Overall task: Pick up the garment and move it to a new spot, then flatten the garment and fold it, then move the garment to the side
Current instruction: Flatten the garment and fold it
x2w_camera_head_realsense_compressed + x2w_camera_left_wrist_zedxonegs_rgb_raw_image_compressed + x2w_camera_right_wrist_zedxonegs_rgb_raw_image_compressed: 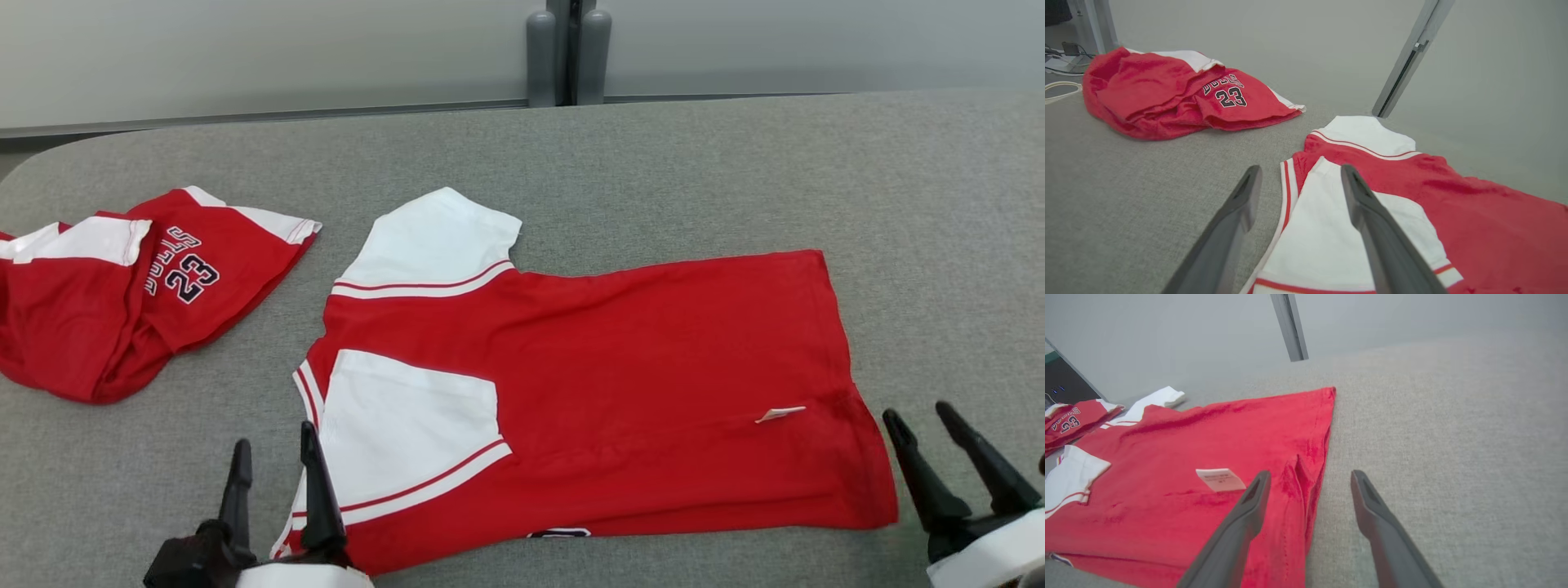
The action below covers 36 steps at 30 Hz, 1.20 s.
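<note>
The garment (637, 367) lies flat on the table (653, 163). The left gripper (275, 436) at its 7 o'clock and right gripper (916, 411) at 4 o'clock stand wide, empty.

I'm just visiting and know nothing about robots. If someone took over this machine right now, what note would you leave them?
Left gripper: open, holding nothing, at the near sleeve of the red and white shirt.
Right gripper: open, holding nothing, beside the shirt's right edge, over the grey table.
Things: the shirt lies spread mid-table. A crumpled red garment lies to its left, apart from it.
Done: the shirt is flattened. Its near side looks folded over the body, sleeve on top.
Left: probably more folds, then moving the shirt to the side.
</note>
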{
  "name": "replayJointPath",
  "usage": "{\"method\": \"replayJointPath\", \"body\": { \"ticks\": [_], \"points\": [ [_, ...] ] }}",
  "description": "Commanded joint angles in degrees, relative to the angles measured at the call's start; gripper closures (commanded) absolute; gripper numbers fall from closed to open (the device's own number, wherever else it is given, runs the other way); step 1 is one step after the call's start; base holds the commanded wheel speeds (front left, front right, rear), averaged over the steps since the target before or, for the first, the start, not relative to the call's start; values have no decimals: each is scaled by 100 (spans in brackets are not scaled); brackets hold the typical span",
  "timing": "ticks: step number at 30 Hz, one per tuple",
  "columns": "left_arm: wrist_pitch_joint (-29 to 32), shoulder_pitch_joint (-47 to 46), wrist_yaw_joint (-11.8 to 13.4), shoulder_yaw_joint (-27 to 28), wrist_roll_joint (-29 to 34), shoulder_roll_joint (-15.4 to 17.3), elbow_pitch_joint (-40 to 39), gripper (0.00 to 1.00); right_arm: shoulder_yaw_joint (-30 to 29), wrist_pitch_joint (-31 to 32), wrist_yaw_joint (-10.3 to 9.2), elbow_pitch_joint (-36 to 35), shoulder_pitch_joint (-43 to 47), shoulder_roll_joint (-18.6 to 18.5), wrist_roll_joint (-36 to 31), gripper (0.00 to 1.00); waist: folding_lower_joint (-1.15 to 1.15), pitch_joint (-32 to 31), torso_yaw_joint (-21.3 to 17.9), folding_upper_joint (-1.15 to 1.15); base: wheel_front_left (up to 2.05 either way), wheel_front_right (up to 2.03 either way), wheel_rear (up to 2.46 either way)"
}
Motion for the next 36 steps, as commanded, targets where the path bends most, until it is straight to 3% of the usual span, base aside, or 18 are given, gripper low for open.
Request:
{"method": "replayJointPath", "body": {
  "ticks": [1, 6, 12, 26, 36],
  "points": [
    [-10, -121, 41, 67, 213, 23, -139, 0, -235, 1, -4, -153, 53, 67, -216, 0, 0, -23, -71, 0, 0, 0, 0],
    [-11, -286, 82, 63, 864, 23, -598, 0, -1166, 1, -3, -775, 227, 402, -978, 0, 0, -112, -141, 0, 0, 0, 0],
    [-10, -398, 24, 0, 1394, 51, -589, 0, -1759, 1, -3, -1350, 417, 679, -1551, 0, 0, -235, -179, 0, 0, 0, 0],
    [-11, -513, 10, -121, 1662, 171, -215, 0, -1930, 45, -3, -1524, 545, 899, -1783, 0, 0, -271, -132, 0, 0, 0, 0],
    [267, -1178, -160, -265, 1731, 272, -126, 0, -1956, 71, -3, -1570, 463, 782, -1646, 0, 0, 56, -93, 0, 0, 0, 0]
  ]
}}
